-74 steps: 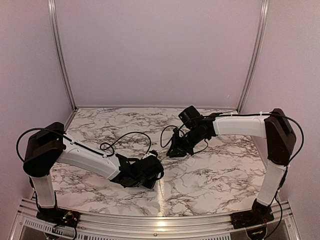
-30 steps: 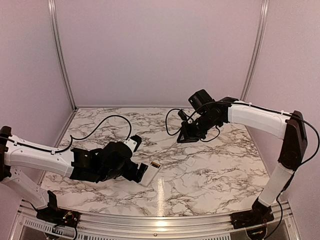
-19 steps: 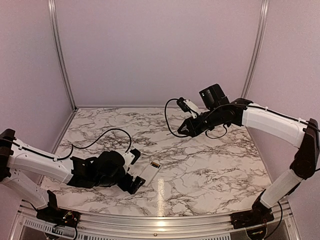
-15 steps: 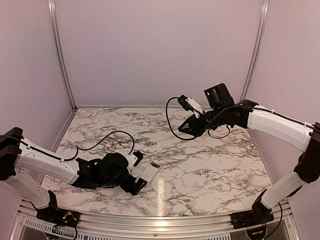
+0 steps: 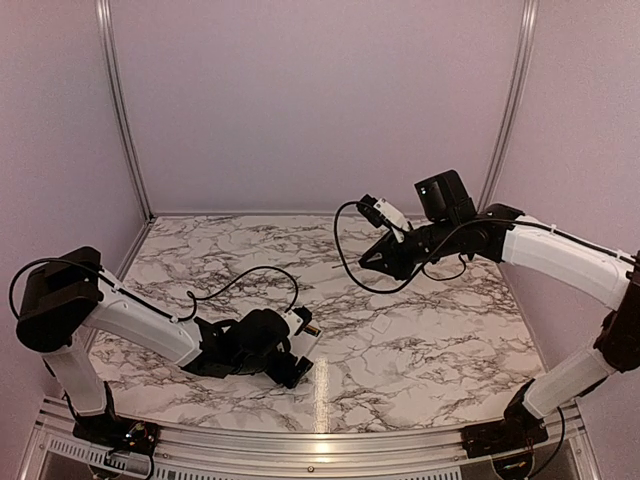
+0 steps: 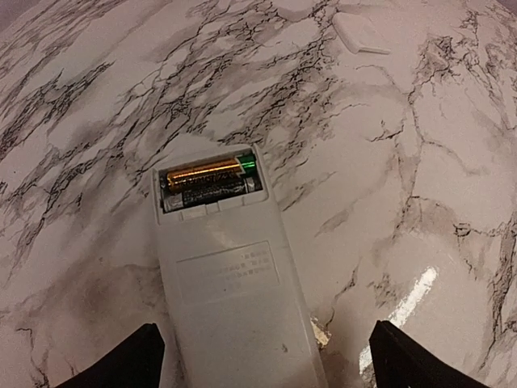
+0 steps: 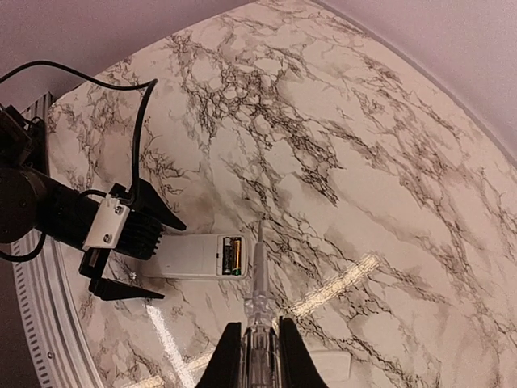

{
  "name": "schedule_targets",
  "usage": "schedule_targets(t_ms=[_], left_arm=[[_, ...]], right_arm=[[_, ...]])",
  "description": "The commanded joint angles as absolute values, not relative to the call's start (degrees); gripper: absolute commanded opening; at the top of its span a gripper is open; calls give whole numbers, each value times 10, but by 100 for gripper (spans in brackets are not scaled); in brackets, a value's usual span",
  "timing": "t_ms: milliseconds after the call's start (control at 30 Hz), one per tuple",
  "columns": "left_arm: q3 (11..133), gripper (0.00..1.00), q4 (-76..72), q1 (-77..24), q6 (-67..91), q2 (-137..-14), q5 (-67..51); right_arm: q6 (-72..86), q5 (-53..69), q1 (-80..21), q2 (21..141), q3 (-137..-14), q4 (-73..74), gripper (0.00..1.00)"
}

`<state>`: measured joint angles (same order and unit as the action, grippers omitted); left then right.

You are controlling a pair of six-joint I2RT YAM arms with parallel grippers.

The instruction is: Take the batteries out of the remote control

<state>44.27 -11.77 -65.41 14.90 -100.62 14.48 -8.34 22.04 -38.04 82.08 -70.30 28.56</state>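
Left jaws open astride remote control, batteries inside; right jaws clamp clear pick

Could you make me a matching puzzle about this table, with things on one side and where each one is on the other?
1 batteries
2 white cover piece
3 clear tool
4 left gripper

A open, astride the remote control
B loose on the table
C seated inside the remote control
D clamped in the right gripper

Pairs: 1-C, 2-B, 3-D, 4-A
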Motion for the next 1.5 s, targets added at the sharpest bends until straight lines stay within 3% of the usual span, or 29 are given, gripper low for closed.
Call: schedule_targets(t_ms=[0,533,867,1200,1467], left_arm=[[444,91,-133,-654,124,-1026,145],[381,56,-159,-629,52,-972,79],[401,54,-78,-621,-103,-909,13],[442,49,-10,-621,-242,-891,46],[443,49,-14,-621,-332,-876,56]], right_arm=[[-118,238,-377,797,-704,306,0],[-170,275,-377,762,-677,330,0],[-262,317,-377,780,-680,404,0],[-361,370,-394,791,-671,414,0],[-381,331,-429,848,-669,388,0]])
